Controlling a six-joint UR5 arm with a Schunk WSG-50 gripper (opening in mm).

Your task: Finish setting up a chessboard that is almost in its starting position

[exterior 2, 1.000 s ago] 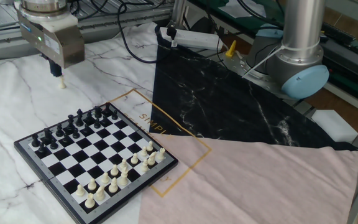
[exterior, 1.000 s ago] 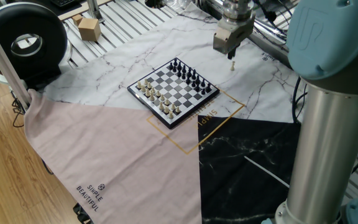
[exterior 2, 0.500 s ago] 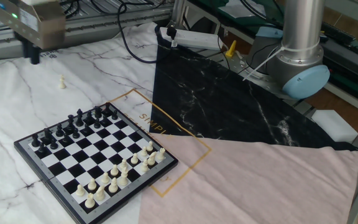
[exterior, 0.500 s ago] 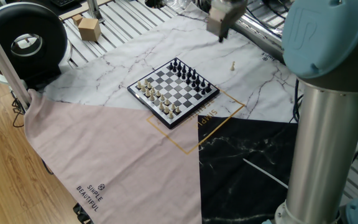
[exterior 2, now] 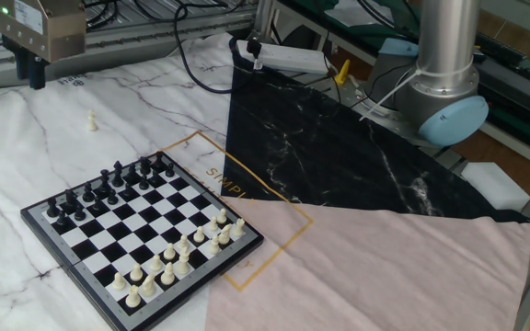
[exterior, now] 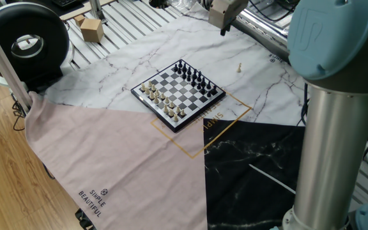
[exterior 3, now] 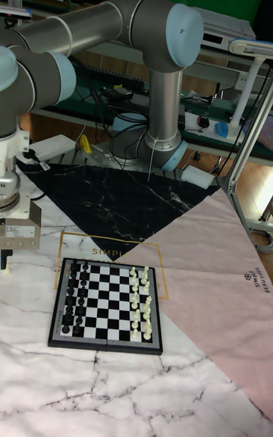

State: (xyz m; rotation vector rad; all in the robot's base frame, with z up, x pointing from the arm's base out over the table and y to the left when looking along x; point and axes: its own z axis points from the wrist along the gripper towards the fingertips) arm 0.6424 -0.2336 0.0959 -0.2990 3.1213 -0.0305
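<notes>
While hand [exterior 2: 33,75] hovers, pawn [exterior 2: 91,120] off chessboard [exterior 2: 141,241]

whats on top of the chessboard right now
Black pieces line one side of the chessboard, cream pieces the other. One cream piece stands off it on the marble cloth. Some piece types are too small to tell.

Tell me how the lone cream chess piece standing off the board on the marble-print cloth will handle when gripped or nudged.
The small cream chess piece stands upright, slender on a narrow base, so a sideways nudge would probably tip it. It looks tiny, so likely very light. The marble-print cloth beneath may let it wobble.
</notes>
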